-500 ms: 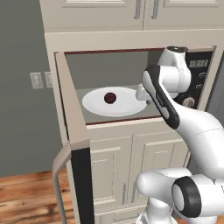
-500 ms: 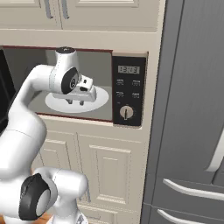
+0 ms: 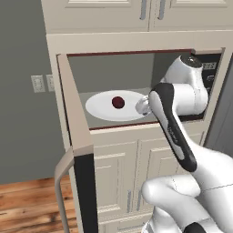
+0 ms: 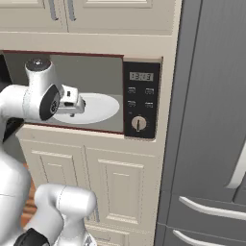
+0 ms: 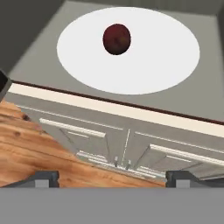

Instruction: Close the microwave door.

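The microwave door (image 3: 77, 150) stands swung out toward the camera on the left of the opening, seen nearly edge-on in the left base view: beige edge on top, black glass edge lower down, and its curved grey bar handle (image 3: 61, 182) bowing out to the left over the wooden floor (image 3: 27, 205). The door's free edge is well forward of the cabinet front, and open floor lies to its left.

The microwave (image 4: 96, 96) is open, its grey cavity bordered by a dark red rim. Inside, a white round plate (image 5: 131, 52) carries a small dark red ball (image 5: 117, 38) set near its centre. The black control panel (image 4: 141, 100) with display and knob lies on the right end, near the tall grey fridge (image 4: 211, 120).

The hand (image 5: 113, 177) hovers just in front of the cavity's lower lip, above the beige cabinet doors (image 5: 127, 148) below, right of the open door and apart from it. Its two finger tips (image 5: 43, 178) are spread wide, with nothing between them. In the left base view the arm's forearm crosses the right half of the opening, leaving the left half of the cavity and the gap up to the door's inner face free.
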{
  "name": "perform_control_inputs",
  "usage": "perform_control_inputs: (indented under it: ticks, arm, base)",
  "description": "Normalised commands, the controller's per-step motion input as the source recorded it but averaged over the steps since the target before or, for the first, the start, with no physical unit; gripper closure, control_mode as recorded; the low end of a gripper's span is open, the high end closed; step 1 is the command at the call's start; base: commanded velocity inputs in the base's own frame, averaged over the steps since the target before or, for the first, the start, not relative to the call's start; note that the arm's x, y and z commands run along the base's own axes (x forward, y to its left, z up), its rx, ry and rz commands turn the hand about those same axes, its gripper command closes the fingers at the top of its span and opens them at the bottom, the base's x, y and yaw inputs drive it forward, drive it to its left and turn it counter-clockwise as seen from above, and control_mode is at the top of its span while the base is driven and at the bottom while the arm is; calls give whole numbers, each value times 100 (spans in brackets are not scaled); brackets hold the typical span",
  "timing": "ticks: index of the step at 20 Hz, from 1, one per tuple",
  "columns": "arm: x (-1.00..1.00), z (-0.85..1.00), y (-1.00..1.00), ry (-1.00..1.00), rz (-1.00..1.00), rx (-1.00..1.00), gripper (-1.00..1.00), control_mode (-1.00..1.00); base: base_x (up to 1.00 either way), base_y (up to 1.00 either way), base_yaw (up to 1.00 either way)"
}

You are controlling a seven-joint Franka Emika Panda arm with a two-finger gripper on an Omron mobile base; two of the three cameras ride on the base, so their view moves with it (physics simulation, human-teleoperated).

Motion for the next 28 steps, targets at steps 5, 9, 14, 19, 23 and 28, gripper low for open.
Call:
perform_control_inputs:
  ticks: [5, 9, 14, 19, 23, 28]
  arm:
    - [-89, 2, 46, -46, 16, 0, -100, -100]
    - [-75, 0, 0, -37, 3, 0, -100, -100]
    - [-72, -1, 0, -30, -1, 0, -100, -100]
    - [-76, 0, 0, -25, -5, 0, -100, -100]
    - [-65, 0, 5, -22, -3, 0, -100, -100]
    - [-56, 0, 9, -27, -1, 0, -100, -100]
  base:
    - [0, 0, 0]
    - [0, 0, 0]
    - [0, 0, 0]
    - [0, 0, 0]
    - [0, 0, 0]
    - [0, 0, 0]
